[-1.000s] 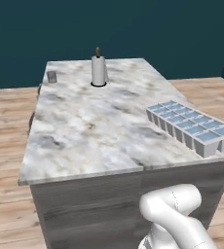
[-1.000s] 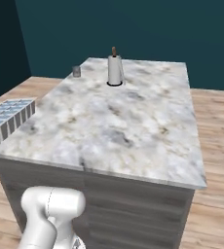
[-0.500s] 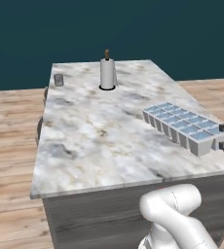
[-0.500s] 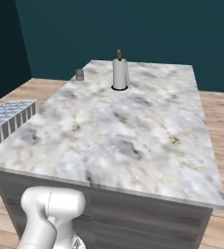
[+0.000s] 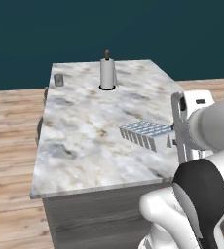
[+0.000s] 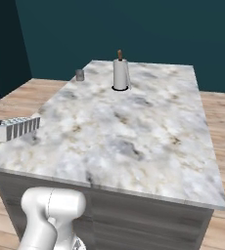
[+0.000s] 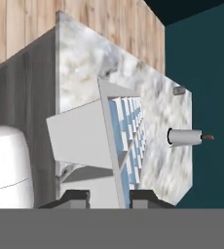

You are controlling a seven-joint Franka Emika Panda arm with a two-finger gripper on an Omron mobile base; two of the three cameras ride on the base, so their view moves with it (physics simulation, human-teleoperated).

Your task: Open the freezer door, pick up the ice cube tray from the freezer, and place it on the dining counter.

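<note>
Since a second ago your ice cube tray (image 5: pixel 146 133), pinched by the gripper (image 7: pixel 109 197), has swung from frame right over the dining counter (image 5: pixel 84 141), long axis pointing inward.

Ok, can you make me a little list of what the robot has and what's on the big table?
claw: shut on the ice cube tray
ice cube tray: held level by one end, over the near right part of the top
dining counter: white marble top, dark grey base
paper towel roll: upright at the far end
small grey cup: far left corner
floor: wood planks
</note>
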